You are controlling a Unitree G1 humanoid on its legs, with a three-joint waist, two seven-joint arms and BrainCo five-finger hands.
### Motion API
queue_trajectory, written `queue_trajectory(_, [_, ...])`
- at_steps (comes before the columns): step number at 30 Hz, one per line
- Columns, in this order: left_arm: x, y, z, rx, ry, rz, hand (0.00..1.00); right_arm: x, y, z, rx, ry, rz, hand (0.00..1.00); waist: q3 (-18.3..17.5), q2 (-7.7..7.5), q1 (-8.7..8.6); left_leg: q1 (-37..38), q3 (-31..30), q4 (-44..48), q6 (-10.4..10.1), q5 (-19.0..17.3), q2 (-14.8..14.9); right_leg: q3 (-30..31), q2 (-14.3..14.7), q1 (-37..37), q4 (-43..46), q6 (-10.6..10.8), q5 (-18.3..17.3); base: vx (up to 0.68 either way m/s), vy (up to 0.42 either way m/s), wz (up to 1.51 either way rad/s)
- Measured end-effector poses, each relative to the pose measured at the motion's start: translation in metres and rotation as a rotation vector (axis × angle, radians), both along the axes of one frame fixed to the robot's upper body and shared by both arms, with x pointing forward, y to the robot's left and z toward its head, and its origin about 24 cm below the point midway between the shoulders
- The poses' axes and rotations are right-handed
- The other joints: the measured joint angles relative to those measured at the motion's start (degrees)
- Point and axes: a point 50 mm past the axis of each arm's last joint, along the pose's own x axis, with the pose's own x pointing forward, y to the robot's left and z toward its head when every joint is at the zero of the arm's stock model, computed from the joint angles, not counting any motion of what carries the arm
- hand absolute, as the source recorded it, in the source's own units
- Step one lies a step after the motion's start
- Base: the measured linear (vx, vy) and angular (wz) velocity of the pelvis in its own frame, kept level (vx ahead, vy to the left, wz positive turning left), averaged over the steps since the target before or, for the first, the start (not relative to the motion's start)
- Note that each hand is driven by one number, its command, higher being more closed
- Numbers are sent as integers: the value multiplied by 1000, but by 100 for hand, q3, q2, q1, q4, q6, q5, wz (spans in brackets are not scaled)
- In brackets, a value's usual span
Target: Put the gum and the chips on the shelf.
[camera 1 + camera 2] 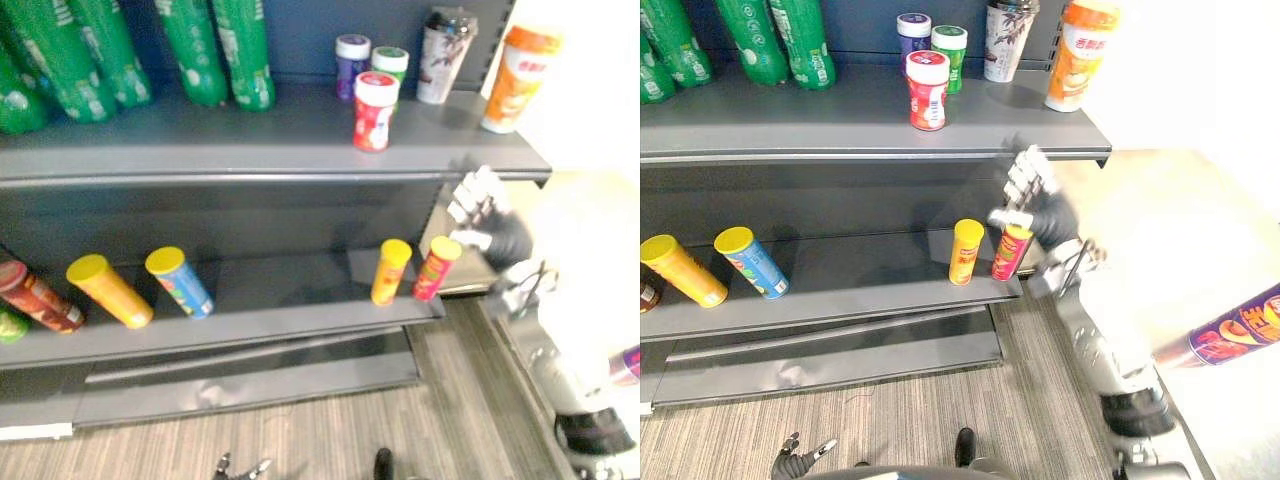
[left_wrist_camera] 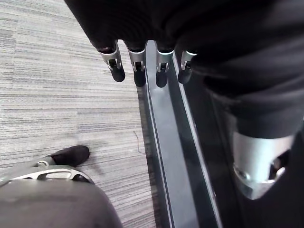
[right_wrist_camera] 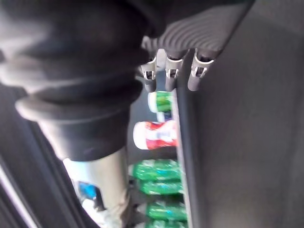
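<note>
A red gum bottle [image 1: 375, 110] stands on the upper shelf [image 1: 250, 150], with a purple one [image 1: 351, 62] and a green one [image 1: 390, 65] behind it. On the lower shelf [image 1: 270, 310] a yellow chips can [image 1: 389, 271] and a red chips can [image 1: 436, 268] lean at the right end. My right hand [image 1: 485, 225] hovers just right of the red can's top, fingers straight, holding nothing. In the right wrist view its fingers [image 3: 171, 71] point along the shelf edge towards the red gum bottle [image 3: 154, 134]. My left hand [image 2: 138, 66] hangs low over the floor, open and empty.
Green bottles [image 1: 215, 50] fill the upper shelf's left. A cup [image 1: 443, 55] and an orange can [image 1: 518, 78] stand at its right end. Blue [image 1: 180, 282], orange [image 1: 110, 291] and red [image 1: 35, 297] cans stand at the lower shelf's left. A purple can [image 1: 1240, 330] lies on the pale surface to the right.
</note>
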Motion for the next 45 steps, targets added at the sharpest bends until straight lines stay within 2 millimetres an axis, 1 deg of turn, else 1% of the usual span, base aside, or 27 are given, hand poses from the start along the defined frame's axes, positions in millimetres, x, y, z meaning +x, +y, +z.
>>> queue_trajectory(1, [-1, -2, 0, 4, 4, -11, 0, -11, 11, -22, 4, 79, 64, 0, -29, 33, -5, 14, 14, 0, -1, -16, 5, 15, 7, 7, 0, 28, -22, 2, -3, -11])
queue_trajectory(2, [0, -3, -1, 4, 5, -18, 0, -17, 17, -33, 5, 119, 103, 0, -40, 51, -10, 14, 14, 0, -2, -36, 5, 15, 7, 7, -1, 26, -24, 2, -1, -6])
queue_trajectory(4, [1, -6, -1, 1, 8, -42, 0, -37, 37, -76, -10, 282, 236, 0, -60, 108, -17, 10, 12, 0, -5, -55, 5, 18, -10, 6, -2, 23, -28, 0, 0, 0])
queue_trajectory(6, [2, -8, -3, -5, 17, -45, 0, -47, 45, -107, 2, 405, 259, 0, -78, 152, -8, 0, 0, 0, 12, -89, 0, -7, -29, 8, -2, 16, -33, -3, 4, 5])
queue_trajectory(7, [1, -8, -3, -11, 19, -35, 0, -49, 46, -113, 0, 427, 260, 0, -85, 166, -8, -1, -1, 0, 16, -93, -4, -8, -33, 8, -2, 15, -34, 5, 5, 4])
queue_trajectory(9, [-1, -10, -4, -31, 21, -17, 0, -54, 46, -134, 13, 499, 230, 0, -106, 226, 1, -8, -13, 0, 32, -108, -15, -24, -46, 10, -2, 6, -43, 10, 4, 2])
queue_trajectory(11, [-1, -11, -4, -49, 22, -11, 0, -60, 42, -157, -23, 569, 186, 0, -119, 285, 0, -14, -25, 0, 36, -116, -29, -42, -62, 10, -2, 8, -44, 25, 6, 4])
queue_trajectory(12, [-1, -12, -5, -61, 22, -9, 0, -61, 40, -164, -28, 595, 170, 0, -116, 296, -1, -16, -28, 0, 37, -118, -32, -47, -66, 10, -2, 9, -44, 22, 4, 3])
queue_trajectory(14, [-1, -14, -6, -103, 23, -20, 0, -71, 32, -194, -56, 731, 95, 0, -112, 333, -3, -57, -84, 33, 38, -125, -42, -96, -84, 10, -2, 8, -46, 23, 1, 11])
queue_trajectory(15, [-1, -15, -6, -118, 21, -16, 0, -75, 29, -202, -69, 764, 75, 0, -112, 334, -3, -101, -117, 107, 47, -132, -40, -121, -94, 11, -1, 18, -54, 33, 1, 15])
queue_trajectory(16, [-1, -16, -6, -143, 20, -12, 0, -83, 24, -217, -92, 835, 38, 0, -105, 344, -3, -126, -139, 194, 36, -185, -33, -150, -103, 37, -1, 17, -57, 37, 0, 14])
queue_trajectory(17, [-1, -17, -7, -166, 19, -17, 0, -89, 20, -227, -122, 877, 7, 0, -90, 368, -1, -127, -160, 242, 47, -213, -30, -180, -113, 81, -1, 20, -71, 41, 3, 12])
queue_trajectory(19, [-2, -18, -7, -206, 16, -7, 0, -97, 14, -234, -178, 873, -18, 0, -103, 407, 3, -124, -163, 269, 50, -239, -33, -190, -124, 102, -1, 29, -81, 37, 7, 5])
queue_trajectory(21, [-2, -19, -8, -239, 11, -1, 0, -100, 8, -241, -183, 885, -71, 0, -119, 431, 2, -120, -165, 267, 50, -239, -39, -194, -130, 104, -1, 32, -83, 0, 0, 0])
queue_trajectory(23, [-1, -20, -8, -259, 10, -6, 0, -108, -1, -252, -201, 941, -121, 0, -121, 438, 5, -96, -170, 266, 51, -239, -44, -204, -135, 129, 0, 36, -88, 4, 0, 3])
queue_trajectory(25, [-1, -21, -8, -278, 10, -17, 0, -123, -21, -267, -194, 1042, -215, 0, -120, 445, 4, -66, -227, 271, 52, -245, -53, -255, -149, 198, -1, 43, -110, 1, 0, 11])
queue_trajectory(26, [-1, -21, -8, -279, 10, -18, 0, -128, -25, -270, -191, 1068, -239, 0, -120, 446, 2, -63, -236, 272, 52, -246, -56, -264, -152, 205, -1, 44, -110, -5, 0, 8])
queue_trajectory(28, [-2, -20, -8, -279, 8, -10, 0, -149, -41, -282, -184, 1167, -338, 0, -119, 450, 2, -62, -246, 272, 53, -246, -66, -267, -164, 210, -1, 44, -111, 0, 0, 0])
queue_trajectory(30, [-3, -21, -8, -284, 6, 5, 0, -168, -51, -289, -164, 1238, -419, 0, -107, 469, 0, -10, -250, 267, 50, -248, -68, -272, -165, 261, -1, 41, -114, 0, 0, 0])
queue_trajectory(34, [-5, -22, -9, -289, 7, 22, 0, -186, -65, -292, -145, 1274, -559, 0, -102, 509, -12, 35, -253, 258, 24, -272, -73, -269, -167, 328, -7, 30, -161, -8, -1, 0])
queue_trajectory(37, [-6, -22, -9, -293, 1, 35, 0, -200, -67, -296, -138, 1318, -634, 0, -81, 509, -12, 111, -218, 241, 54, -291, -71, -236, -151, 373, -26, 25, -164, -6, -5, -5])
queue_trajectory(39, [-9, -23, -9, -300, 1, 51, 0, -205, -66, -297, -136, 1334, -659, 0, -40, 492, -11, 184, -140, 273, 43, -339, -58, -167, -136, 420, 0, 18, -169, 4, 1, -19])
queue_trajectory(42, [-10, -25, -11, -320, -7, 84, 0, -209, -75, -296, -119, 1343, -736, 0, 6, 545, -20, 85, 5, 736, 62, -654, 3, 13, -133, 363, 156, 31, -226, -7, 22, -30])
queue_trajectory(44, [-2, -28, -10, -334, -32, 69, 0, -211, -85, -294, -94, 1331, -833, 0, 129, 625, -63, -100, 107, 1312, 77, -974, 101, 168, -133, 106, 676, 74, -457, -15, 54, -31])
queue_trajectory(45, [-1, -28, -10, -336, -35, 68, 0, -212, -87, -293, -88, 1330, -852, 0, 171, 630, -79, -110, 177, 1427, 74, -1033, 123, 235, -135, 9, 836, 113, -514, -22, 59, -43])
